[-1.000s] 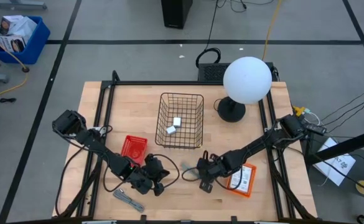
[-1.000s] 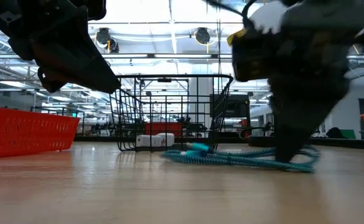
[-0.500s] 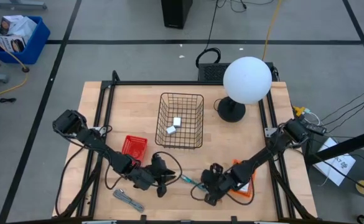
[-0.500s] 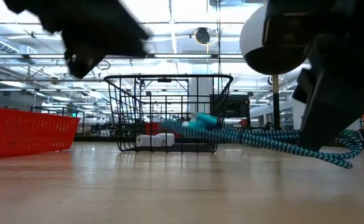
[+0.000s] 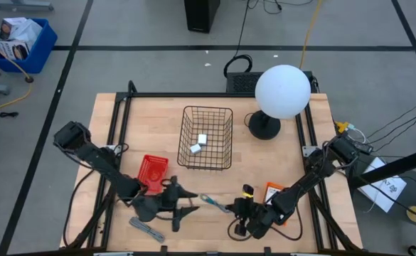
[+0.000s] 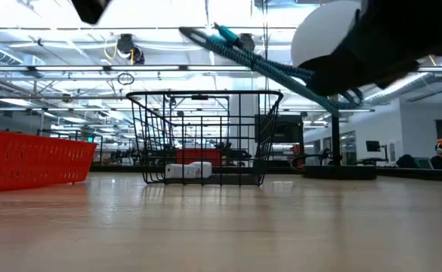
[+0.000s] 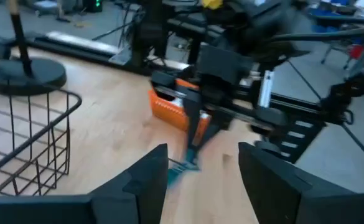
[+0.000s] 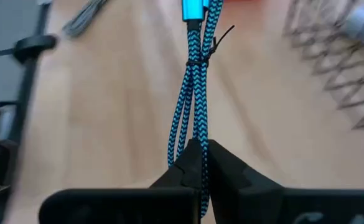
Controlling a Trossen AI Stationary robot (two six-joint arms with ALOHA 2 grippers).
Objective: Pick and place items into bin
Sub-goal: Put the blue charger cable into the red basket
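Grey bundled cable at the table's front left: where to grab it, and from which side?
Probably midway along the grey bundled cable, from straight above, jaws across its narrow width. It lies flat and diagonal on the table, long and slim. The open left gripper is nearest; the right gripper is shut on the teal cable.

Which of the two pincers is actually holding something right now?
The right pincer: it is clamped shut on the bundled teal braided cable, lifted off the table. The left pincer stands open, empty.
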